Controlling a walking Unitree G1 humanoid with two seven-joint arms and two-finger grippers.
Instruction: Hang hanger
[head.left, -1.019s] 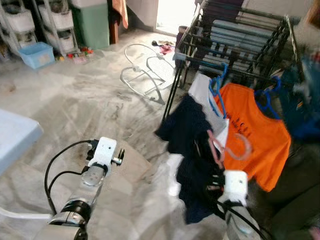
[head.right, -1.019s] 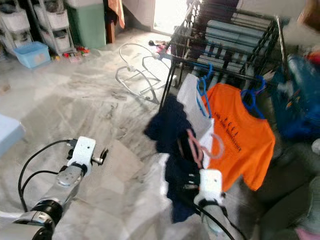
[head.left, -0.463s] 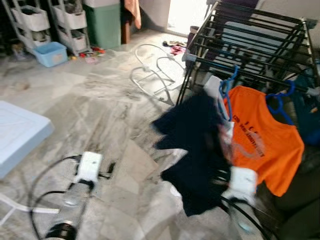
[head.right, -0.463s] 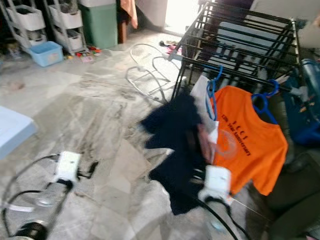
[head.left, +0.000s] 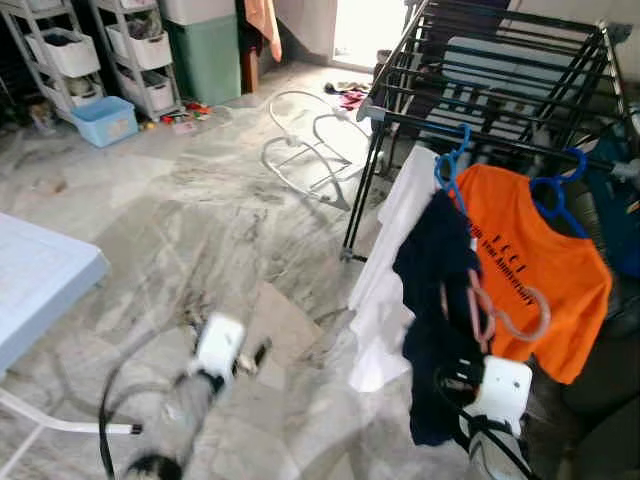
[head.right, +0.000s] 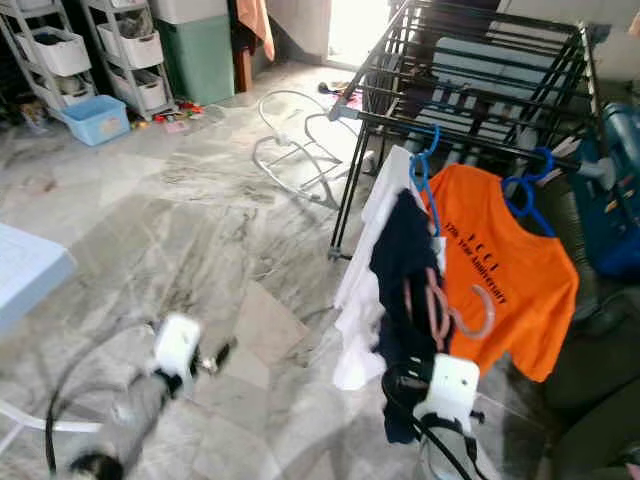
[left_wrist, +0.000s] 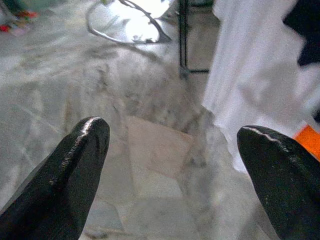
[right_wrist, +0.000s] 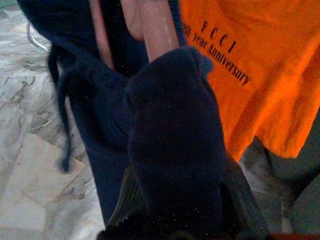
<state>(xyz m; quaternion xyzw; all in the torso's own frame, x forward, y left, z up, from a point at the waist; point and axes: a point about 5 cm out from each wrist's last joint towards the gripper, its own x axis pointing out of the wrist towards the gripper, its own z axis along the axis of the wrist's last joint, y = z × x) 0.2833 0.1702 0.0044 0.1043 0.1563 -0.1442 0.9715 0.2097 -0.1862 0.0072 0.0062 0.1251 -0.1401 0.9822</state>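
Note:
A pink hanger (head.left: 492, 312) carrying a dark navy garment (head.left: 432, 300) hangs in my right gripper (head.left: 470, 365), which is shut on it; in the right wrist view the navy cloth (right_wrist: 172, 125) wraps over the fingers, with the pink hanger (right_wrist: 156, 30) rising above. It sits low in front of the black drying rack (head.left: 480, 85). On the rack's front rail, blue hangers hold a white shirt (head.left: 385, 275) and an orange T-shirt (head.left: 530, 265). My left gripper (left_wrist: 175, 135) is open over the marble floor, empty, well left of the rack.
White wire frames (head.left: 300, 150) lie on the floor beside the rack's leg. A light-blue table (head.left: 35, 285) stands at the near left. A blue bin (head.left: 105, 120), drawer shelves and a green cabinet (head.left: 205, 55) line the back. Dark cushions sit at the lower right.
The camera has shifted and the rack looks nearer. The navy garment has swung from spread out to hanging straight in front of the white shirt. My left arm has shifted and is blurred.

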